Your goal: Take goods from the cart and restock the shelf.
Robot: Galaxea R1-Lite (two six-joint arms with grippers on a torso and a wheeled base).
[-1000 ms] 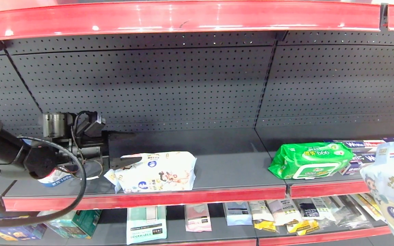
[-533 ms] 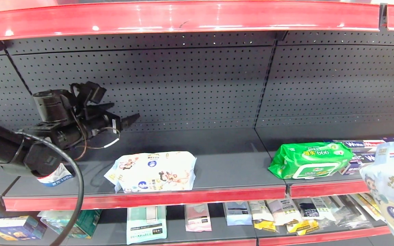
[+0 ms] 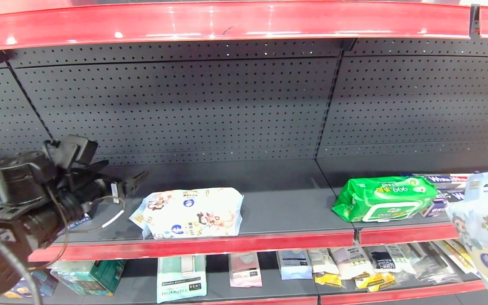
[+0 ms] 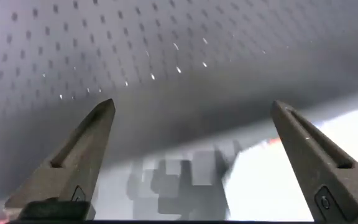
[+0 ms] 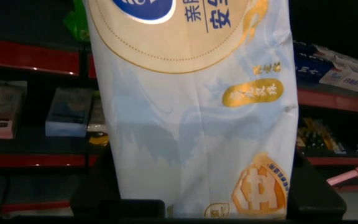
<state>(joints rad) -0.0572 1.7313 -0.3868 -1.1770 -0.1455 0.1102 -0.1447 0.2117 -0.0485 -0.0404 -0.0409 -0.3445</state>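
Note:
A white wipes pack with cartoon print [image 3: 193, 212] lies flat on the dark middle shelf [image 3: 278, 199], near its red front lip. My left gripper [image 3: 136, 180] hangs just left of and slightly above that pack, open and holding nothing. In the left wrist view its fingers [image 4: 86, 149] stand wide apart before the perforated back panel, with the pack [image 4: 303, 180] a white blur below. At the far right, a tall pale blue bag [image 3: 487, 228] stands in front of the shelf. My right gripper [image 5: 197, 199] is shut on the bag's [image 5: 191, 93] lower part.
A green wipes pack [image 3: 384, 198] lies on the right bay of the same shelf, with flat boxes [image 3: 451, 186] behind it. A white and blue item [image 3: 76, 220] sits behind my left arm. The lower shelf carries several small packets [image 3: 354, 262] and a green box [image 3: 89, 273].
My left gripper left the white pack's left end, rose, then drew back to the left and lower. The pack stayed on the shelf. The bag at the right barely moved.

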